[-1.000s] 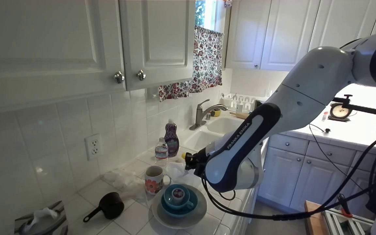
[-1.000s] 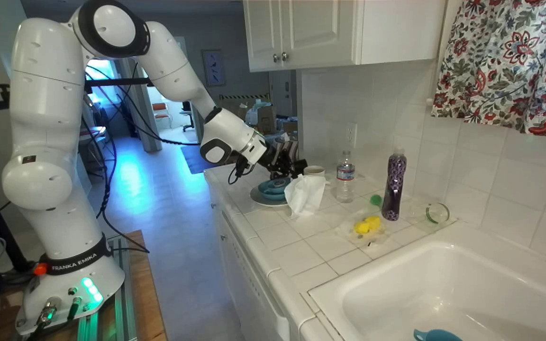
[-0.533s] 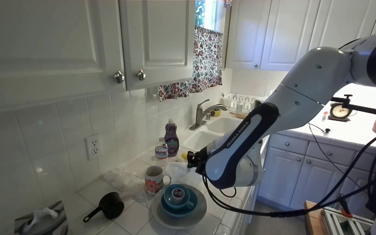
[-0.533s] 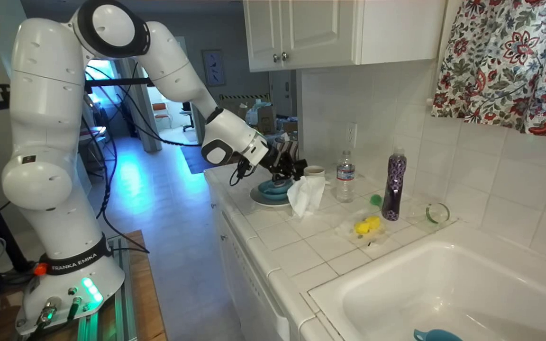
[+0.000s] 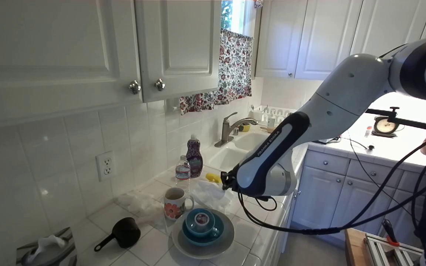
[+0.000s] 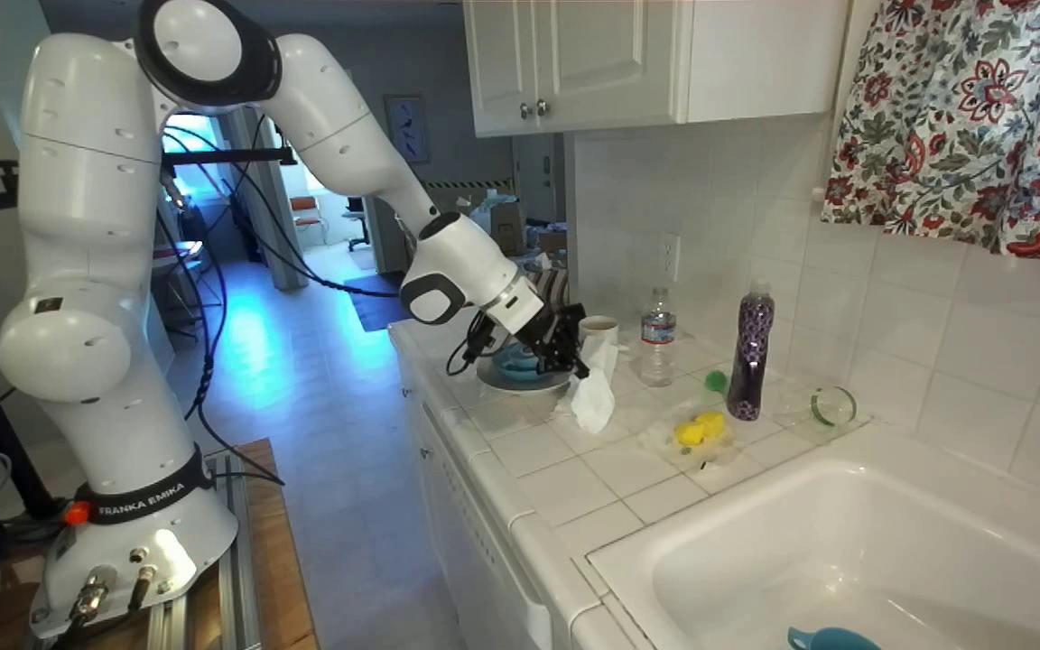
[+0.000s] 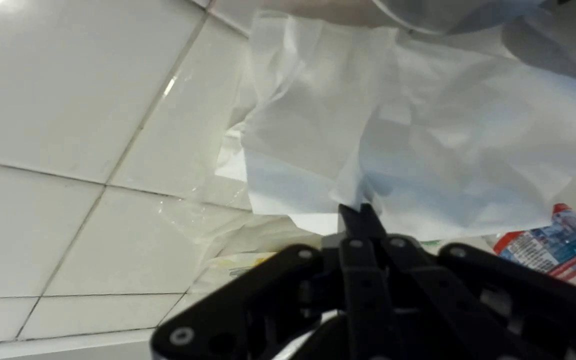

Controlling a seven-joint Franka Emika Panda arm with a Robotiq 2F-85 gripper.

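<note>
The claw [image 6: 581, 368] and tissue [image 6: 594, 397] had shifted towards five o'clock in an exterior view, with a water bottle [image 6: 657, 336] at two o'clock from the tissue. In an exterior view, the tissue was at twelve o'clock from the plate [image 5: 229, 236]. In the wrist view, the claw was pinched together on the tissue, which fanned towards twelve.

In an exterior view, the hand [image 6: 581, 370] partly hides the blue dishes [image 6: 515, 363].
</note>
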